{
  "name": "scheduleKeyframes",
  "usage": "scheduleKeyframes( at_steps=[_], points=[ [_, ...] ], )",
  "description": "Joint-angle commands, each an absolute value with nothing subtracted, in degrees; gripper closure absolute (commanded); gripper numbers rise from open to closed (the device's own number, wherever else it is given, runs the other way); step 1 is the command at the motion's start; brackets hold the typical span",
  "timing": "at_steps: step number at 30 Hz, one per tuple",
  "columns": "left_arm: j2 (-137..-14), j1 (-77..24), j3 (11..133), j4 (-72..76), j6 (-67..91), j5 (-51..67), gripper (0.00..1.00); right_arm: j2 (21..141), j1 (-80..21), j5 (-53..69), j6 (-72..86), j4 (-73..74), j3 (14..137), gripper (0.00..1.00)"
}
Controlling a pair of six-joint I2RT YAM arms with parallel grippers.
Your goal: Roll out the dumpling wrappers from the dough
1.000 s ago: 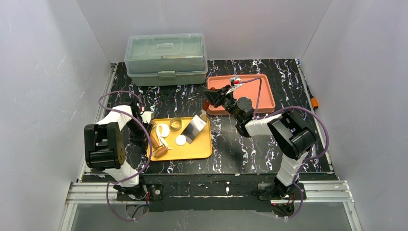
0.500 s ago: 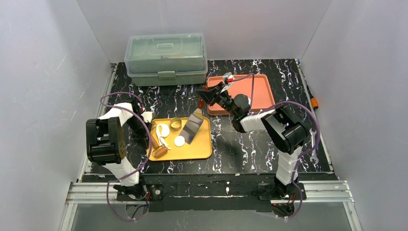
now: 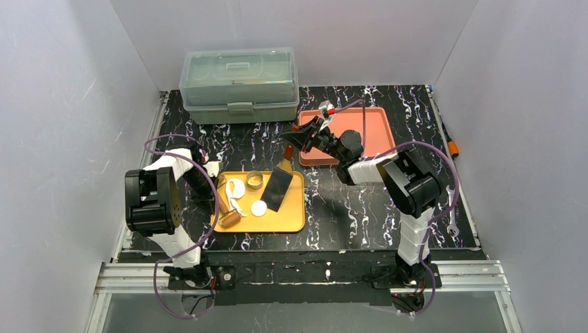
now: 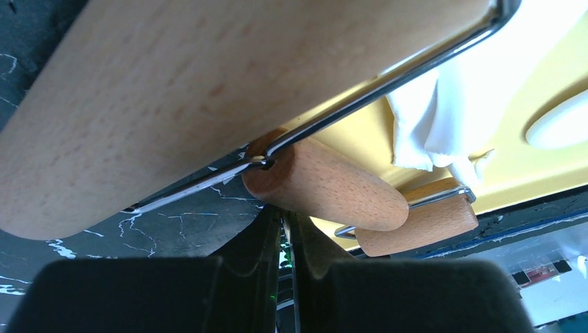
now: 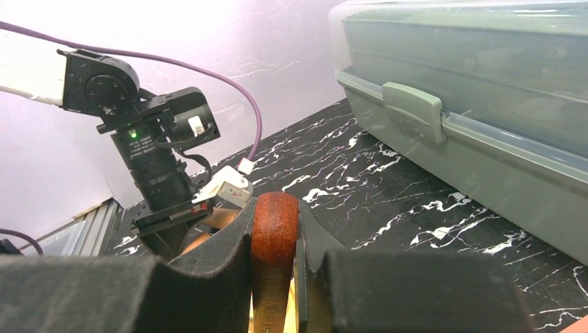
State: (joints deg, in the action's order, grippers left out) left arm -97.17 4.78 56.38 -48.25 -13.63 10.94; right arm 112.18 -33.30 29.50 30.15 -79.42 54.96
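Now, right gripper (image 5: 274, 220) pinching the scraper (image 3: 277, 189) handle, left gripper (image 4: 284, 222) pressed together beside the rolling pin (image 4: 173, 104): keep it nearly flat as you ease under the wrapper (image 3: 258, 207).

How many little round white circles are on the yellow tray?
2. One wrapper lies beside the dark scraper blade; the other sits left of the metal ring. The blade could hide more.

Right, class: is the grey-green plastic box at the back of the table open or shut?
Shut. The box has its lid seated flat, and the right wrist view shows the front latch folded down over the seam.
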Motion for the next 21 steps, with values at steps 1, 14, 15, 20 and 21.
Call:
scheduleKeyframes(
  at_steps=[1, 14, 15, 20, 21],
  points=[
    [-98.11, 5.14, 54.55, -39.93, -14.08, 7.46, 1.00, 110.00, -33.66, 34.57, 20.82, -73.83, 51.47, 0.99],
    [-98.70, 5.14, 54.45, -39.39, -13.91, 7.90, 1.00, 110.37, -35.85, 7.49, 16.02, -77.10, 47.63, 0.99],
    [-98.83, 5.17, 54.49, -39.30, -13.90, 8.02, 1.00, 111.55, -35.93, 8.03, 16.94, -78.49, 48.05, 0.99],
    [-98.74, 5.12, 54.41, -39.20, -13.89, 8.09, 1.00, 113.48, -35.92, 13.26, 17.75, -78.20, 49.87, 0.99],
    [-98.74, 5.10, 54.33, -39.12, -13.89, 8.02, 1.00, 113.53, -35.94, 15.44, 17.52, -77.43, 50.37, 0.99]
  ],
)
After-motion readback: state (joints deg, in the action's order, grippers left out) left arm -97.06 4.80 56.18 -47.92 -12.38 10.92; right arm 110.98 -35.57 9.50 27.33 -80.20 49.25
